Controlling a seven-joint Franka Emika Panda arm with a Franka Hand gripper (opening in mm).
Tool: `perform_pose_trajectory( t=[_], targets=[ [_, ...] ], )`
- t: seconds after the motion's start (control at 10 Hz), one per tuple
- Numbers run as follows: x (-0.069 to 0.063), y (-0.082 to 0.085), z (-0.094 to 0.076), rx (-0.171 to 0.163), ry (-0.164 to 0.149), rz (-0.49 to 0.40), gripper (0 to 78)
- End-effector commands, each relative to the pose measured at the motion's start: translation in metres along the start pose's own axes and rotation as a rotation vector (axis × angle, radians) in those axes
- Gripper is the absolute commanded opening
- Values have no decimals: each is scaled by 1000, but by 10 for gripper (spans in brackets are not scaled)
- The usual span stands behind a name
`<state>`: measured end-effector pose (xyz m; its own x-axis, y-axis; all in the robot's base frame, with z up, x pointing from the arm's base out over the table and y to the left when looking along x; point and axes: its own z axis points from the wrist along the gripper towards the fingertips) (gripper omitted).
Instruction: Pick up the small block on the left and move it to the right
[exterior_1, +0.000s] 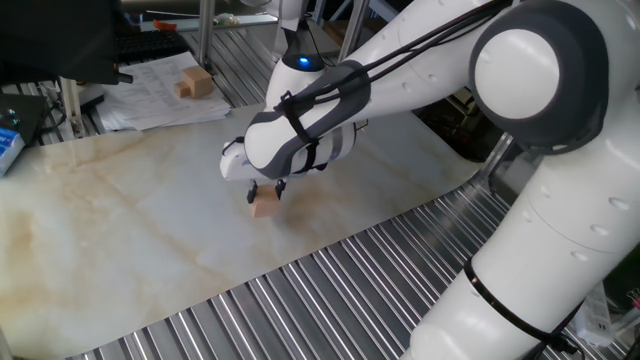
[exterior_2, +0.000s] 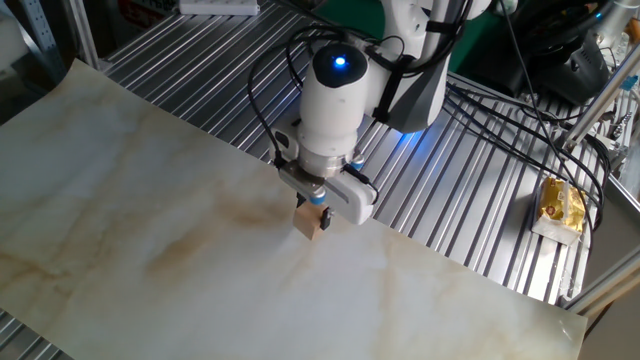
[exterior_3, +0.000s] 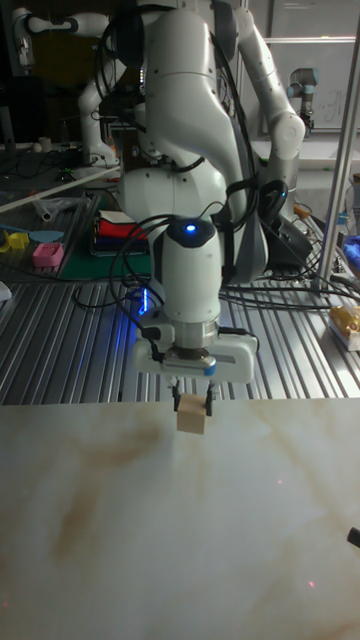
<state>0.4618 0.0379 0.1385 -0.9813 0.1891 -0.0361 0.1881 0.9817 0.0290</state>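
Two dark fingers (exterior_3: 208, 403) are clamped on the small block (exterior_3: 192, 420), one at each side of it, seen best in the tall fixed view. The block is held at the fingertips of the gripper (exterior_3: 193, 405), pointing straight down. The block sits very low over the marbled sheet (exterior_2: 120, 200) on the table (exterior_2: 470, 180); whether it touches the sheet or hangs just above it cannot be told. In one fixed view the small block (exterior_1: 265, 204) is seen under the white wrist (exterior_1: 290, 145), near the middle of the sheet. In the other fixed view the small block (exterior_2: 310, 221) is seen near the sheet's far edge, just beside the ribbed metal table surface. A blue light (exterior_2: 339, 64) is lit on the wrist housing above the gripper. Black cables (exterior_3: 235, 250) are looped along the arm. A chunkier wooden block (exterior_1: 194, 83) is seen on papers (exterior_1: 160, 95) at the far end in one fixed view, well apart from the gripper. A yellow packet (exterior_2: 561, 208) lies on the ribbed metal at the right in the other fixed view, well apart too.
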Motion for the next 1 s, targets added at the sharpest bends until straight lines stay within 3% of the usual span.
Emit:
perform_pose_trajectory(
  t=[0.1, 0.2, 0.4, 0.5, 0.7, 1.0],
  targets=[
    [1, 8, -7, 7, -5, 43, 12],
    [0, 8, -7, 14, -13, 26, 12],
    [0, 8, -7, 80, -23, -61, 12],
    [0, 8, -7, 51, -41, -110, 12],
    [0, 8, -7, 33, -47, -190, 12],
    [0, 8, -7, 52, -33, -300, 12]
  ],
)
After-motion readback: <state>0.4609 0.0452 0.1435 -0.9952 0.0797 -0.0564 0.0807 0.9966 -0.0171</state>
